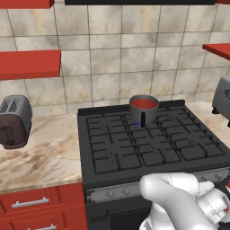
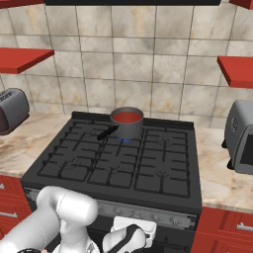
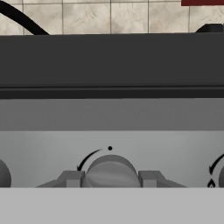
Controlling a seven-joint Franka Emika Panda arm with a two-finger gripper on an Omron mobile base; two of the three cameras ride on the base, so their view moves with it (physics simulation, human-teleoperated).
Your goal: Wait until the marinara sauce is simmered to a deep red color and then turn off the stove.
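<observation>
The stove stands between two stretches of marble table, with red cabinets below. A small grey saucepan sits on the rear centre burner, its short dark handle pointing toward the front of the stove. The marinara sauce fills the saucepan as a smooth red disc. A faint blue flame shows beneath the pan in the right base view.

In the hand view, the gripper is at the grey front strip of the stove. Its two finger tips stand on either side of a round knob and touch its flanks; the gripper is closed on this knob. A curved arrow and a dot are printed on the strip above the knob.

A toaster rests on the table to the left of the stove. A second grey appliance stands on the table to the right. Red shelves are mounted on the tiled wall.
</observation>
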